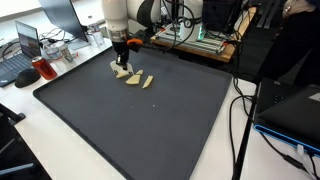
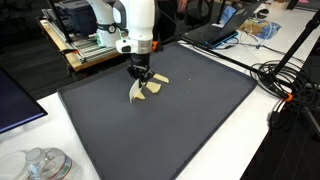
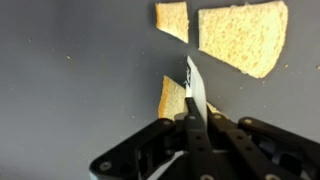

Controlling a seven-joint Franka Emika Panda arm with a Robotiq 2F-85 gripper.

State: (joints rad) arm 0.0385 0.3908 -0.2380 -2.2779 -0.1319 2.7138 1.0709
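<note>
Office-lab bench: white table (image 1: pixel 60 150) under a dark grey mat (image 1: pixel 150 130). Left of the mat in an exterior view, noted an open laptop (image 1: pixel 27 45), then a red drink can (image 1: pixel 45 69), contents hidden.

Over the mat's far left part, found the gripper (image 1: pixel 120 58) pointing straight down, just above the bread pieces (image 1: pixel 134 78). Counted three, flat on the mat, near one another.

In the wrist view, gripper (image 3: pixel 190 118) clenched on a thin white strip (image 3: pixel 191 78) standing on edge, touching the nearest bread piece (image 3: pixel 172 98) along its right side. Beyond that, small bread piece (image 3: pixel 172 18), then large bread piece (image 3: pixel 245 38), narrow gap between. Off the mat's right edge, black cables (image 1: pixel 238 115).

Judged partway: bread already in separate pieces, none lifted, none stacked, strip not released.

Containers: besides the can, clear capped bottle (image 2: pixel 45 165) at the near-left table corner, contents not discernible. All visible bread on the mat, none seen in a container.
</note>
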